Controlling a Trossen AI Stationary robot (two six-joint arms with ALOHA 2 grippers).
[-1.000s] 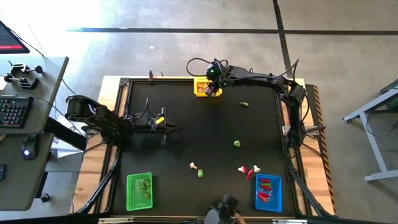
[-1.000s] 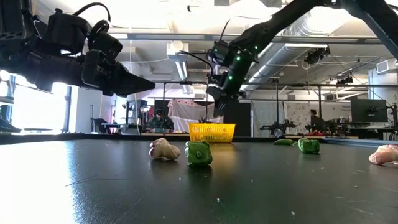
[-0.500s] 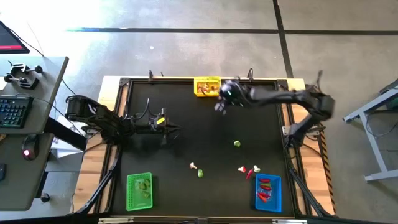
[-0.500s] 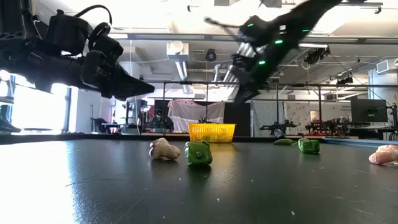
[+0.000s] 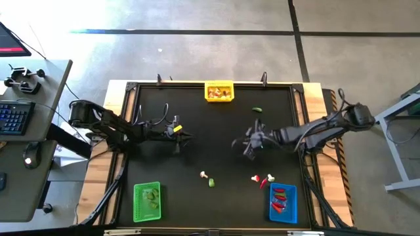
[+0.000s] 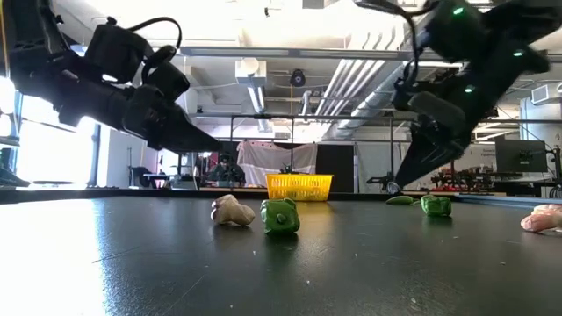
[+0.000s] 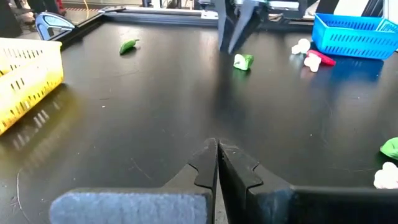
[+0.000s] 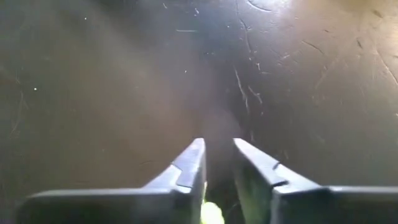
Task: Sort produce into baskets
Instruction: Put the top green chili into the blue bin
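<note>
My right gripper (image 5: 248,147) hangs over the middle right of the table, fingers pointing down and a little apart. It is just above a small green piece (image 7: 243,61), which also shows between the fingers in the right wrist view (image 8: 211,215) and beside the gripper (image 6: 406,174) in the low view (image 6: 436,205). I see no touch. My left gripper (image 5: 186,136) is shut and empty above the table's middle left. The yellow basket (image 5: 219,91) stands at the far edge, the green basket (image 5: 147,200) near left and the blue basket (image 5: 283,202) near right.
A green pepper piece (image 5: 257,109) lies far right. A whitish piece (image 5: 205,174) and a green piece (image 5: 211,183) lie near the middle. Red and white pieces (image 5: 262,180) lie just beyond the blue basket, which holds red pieces. The green basket holds green pieces.
My right gripper has swung from above the yellow basket at the far edge toward the table's near side and come down over the green piece at the middle right. My left gripper has shifted a little toward the right and down.
</note>
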